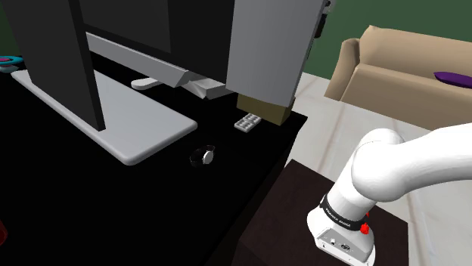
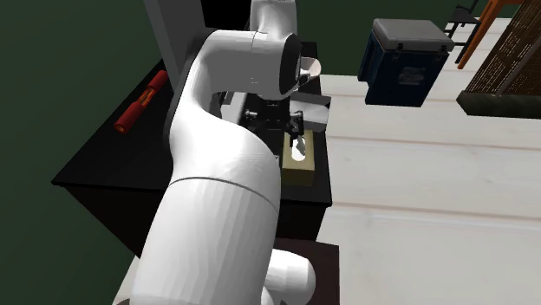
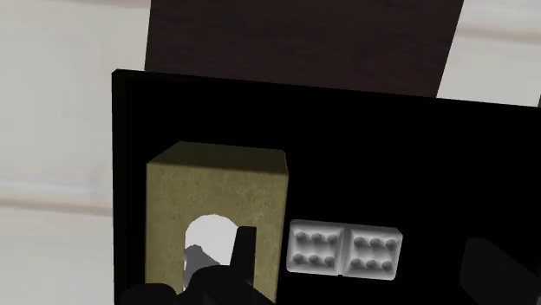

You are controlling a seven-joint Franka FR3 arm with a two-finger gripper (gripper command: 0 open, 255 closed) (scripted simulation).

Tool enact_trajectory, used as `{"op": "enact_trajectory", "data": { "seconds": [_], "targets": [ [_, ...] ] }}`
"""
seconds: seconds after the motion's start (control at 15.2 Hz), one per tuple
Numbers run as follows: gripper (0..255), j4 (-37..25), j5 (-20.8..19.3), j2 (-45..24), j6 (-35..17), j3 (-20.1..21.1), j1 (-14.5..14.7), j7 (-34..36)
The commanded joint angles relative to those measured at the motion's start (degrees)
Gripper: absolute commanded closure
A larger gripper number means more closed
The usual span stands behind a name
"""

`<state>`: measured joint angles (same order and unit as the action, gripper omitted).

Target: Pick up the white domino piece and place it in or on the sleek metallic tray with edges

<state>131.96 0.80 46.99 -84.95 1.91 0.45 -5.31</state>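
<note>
The domino point(image 3: 345, 249) is a pale grey-white tile with two fields of pips, lying flat on the black tabletop right beside a tan tissue box point(image 3: 217, 204). My gripper point(image 3: 368, 270) hovers above it, open, with one black finger over the box's edge and the other well past the tile's far end. Neither finger touches the domino. In the shoulder view the domino point(image 1: 248, 122) lies near the table's right corner, in front of the tissue box point(image 1: 265, 109). The monitor stand's grey base plate, long and flat, lies further toward that view's left.
A small black-and-white object point(image 1: 203, 156) sits between base plate and domino. Tall dark and grey panels point(image 1: 265, 45) stand over the base plate's far side. A red object point(image 2: 143, 100) lies on the table point(image 2: 95, 169). A beige sofa point(image 1: 401, 72) and a blue cooler point(image 2: 407, 52) stand on the floor.
</note>
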Motion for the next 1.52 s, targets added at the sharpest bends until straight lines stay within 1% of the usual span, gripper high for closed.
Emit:
{"op": "enact_trajectory", "data": {
  "seconds": [0.0,0.4,0.79,1.25,1.45],
  "targets": [
    [0,0.0,0.0,0.0,0.0,0.0,0.0,0.0],
    [0,6.0,-6.0,-5.5,-12.4,-8.0,12.5,-34.7],
    [0,11.0,-10.0,-11.0,-24.1,-14.9,24.6,-68.2],
    [0,15.5,-10.6,-12.3,-29.9,-15.7,24.4,-68.1],
    [0,15.8,-10.6,-12.5,-30.4,-15.8,24.4,-68.1]
  ]
}}
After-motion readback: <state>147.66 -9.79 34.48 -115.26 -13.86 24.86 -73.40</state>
